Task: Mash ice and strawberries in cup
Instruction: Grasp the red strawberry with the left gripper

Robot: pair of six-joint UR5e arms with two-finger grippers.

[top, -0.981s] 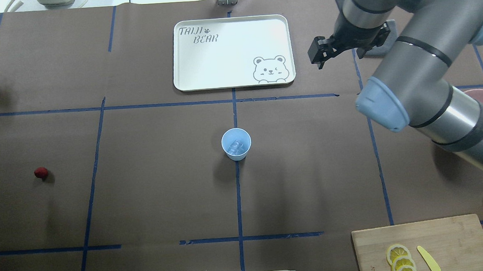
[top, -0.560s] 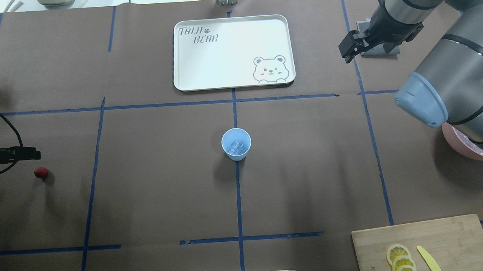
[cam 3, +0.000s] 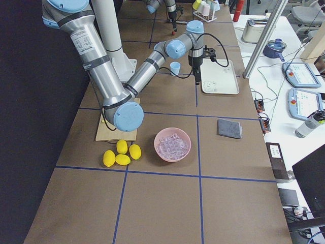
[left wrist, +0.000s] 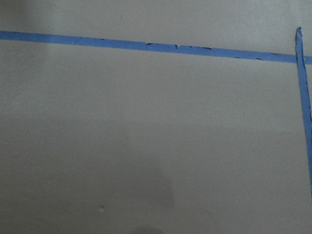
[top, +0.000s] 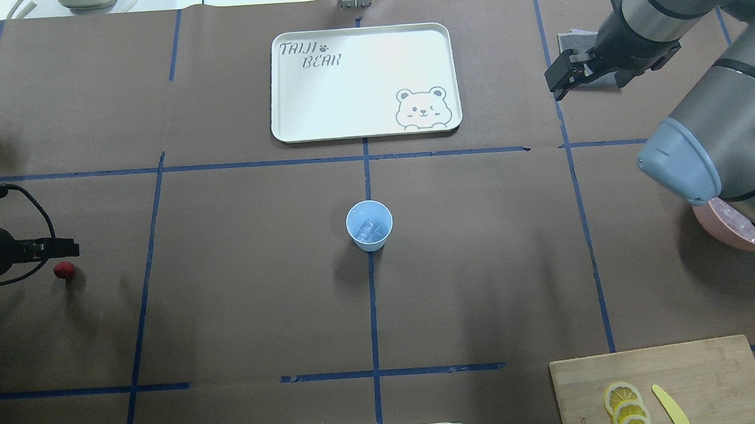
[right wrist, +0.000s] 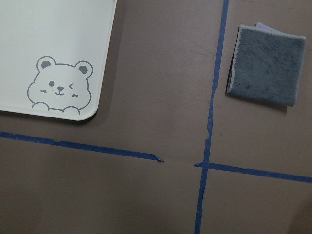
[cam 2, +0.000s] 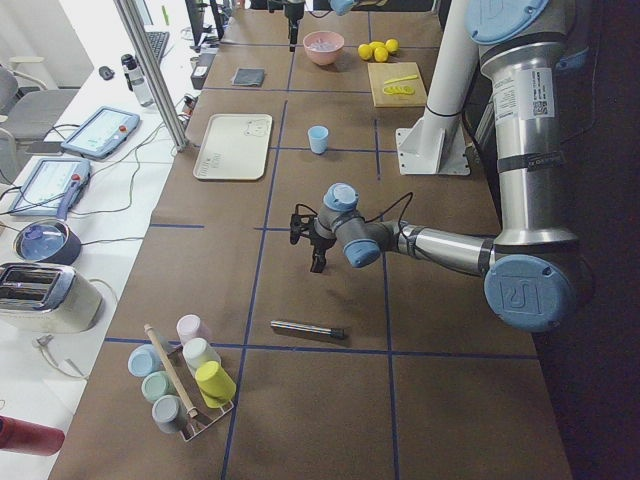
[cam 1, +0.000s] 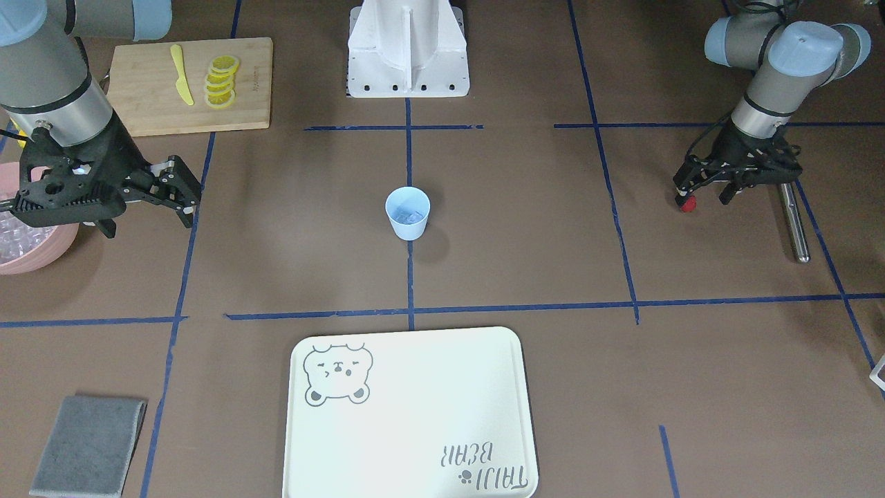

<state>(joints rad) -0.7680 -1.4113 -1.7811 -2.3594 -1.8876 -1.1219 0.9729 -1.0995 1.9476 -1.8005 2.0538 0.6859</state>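
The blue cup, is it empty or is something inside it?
Not empty. Clear ice shows inside the upright blue cup; the strawberry lies outside, on the table.

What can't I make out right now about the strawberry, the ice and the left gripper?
Strawberry: in the front-facing view a finger of the left gripper overlaps it, so contact cannot be told.
Left wrist view: only brown paper and blue tape. The strawberry and the fingers are out of frame.
Ice in the cup: overhead, too small and glassy to count.
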